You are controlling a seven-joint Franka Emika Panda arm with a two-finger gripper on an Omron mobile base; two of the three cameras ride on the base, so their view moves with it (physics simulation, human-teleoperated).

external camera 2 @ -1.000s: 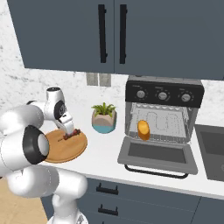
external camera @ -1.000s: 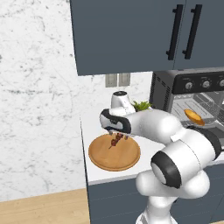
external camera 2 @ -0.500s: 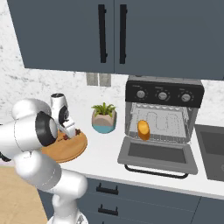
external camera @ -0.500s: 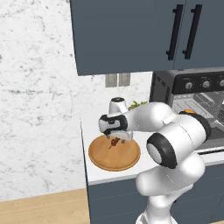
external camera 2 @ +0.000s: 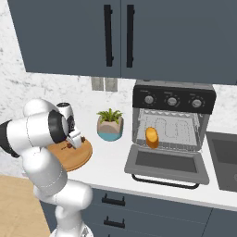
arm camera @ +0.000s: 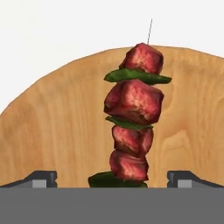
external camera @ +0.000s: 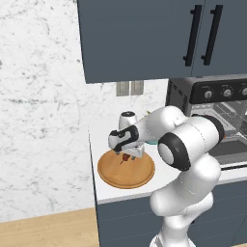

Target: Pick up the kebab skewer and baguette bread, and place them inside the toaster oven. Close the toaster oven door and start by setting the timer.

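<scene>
Toaster oven (external camera 2: 173, 127): I see it at the right of the right base view, with the toaster oven door (external camera 2: 164, 163) folded down flat. The baguette bread (external camera 2: 151, 137) already stands inside, on the rack at the left part of the cavity.
Wooden board (external camera: 126, 169): round, it lies on the counter in the lower middle of the left base view, and the potted plant (external camera 2: 110, 125) is between it and the oven in the right base view.
Arm: it bends down from the lower right of the left base view and ends low over the far part of the board, with the hand looking down on it.
Gripper (arm camera: 112, 177): the two tips stand wide apart at the bottom of the hand view, one on each side of the skewer, and they hold nothing.
Kebab skewer (arm camera: 132, 124): it lies on the board, its long axis goes from bottom to top of the hand view, across the line between the tips. Its near end is between them, but closer to the right tip.
Next move, my judgement: I only need to go lower and close on the meat chunks.
</scene>
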